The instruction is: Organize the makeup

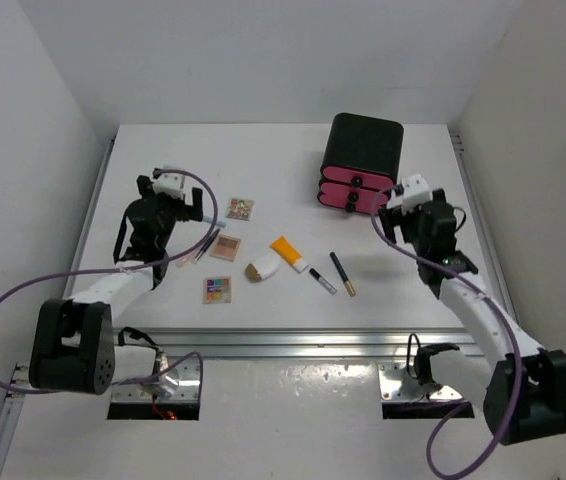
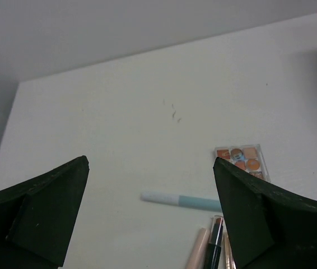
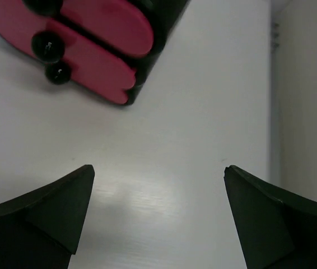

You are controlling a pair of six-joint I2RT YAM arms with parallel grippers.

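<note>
My left tool (image 2: 150,161) hangs spread and empty over the surface (image 2: 119,123), the pale blue stick (image 2: 178,199) lying just ahead. My right tool (image 3: 158,168), also apart, hovers near the drawer box (image 3: 97,50). Picking is only starting, I judge: next, lower squarely onto the stick.

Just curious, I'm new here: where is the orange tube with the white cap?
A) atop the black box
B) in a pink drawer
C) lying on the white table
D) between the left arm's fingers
C: the orange tube with the white cap lies flat on the white table, nothing gripping it.
</note>
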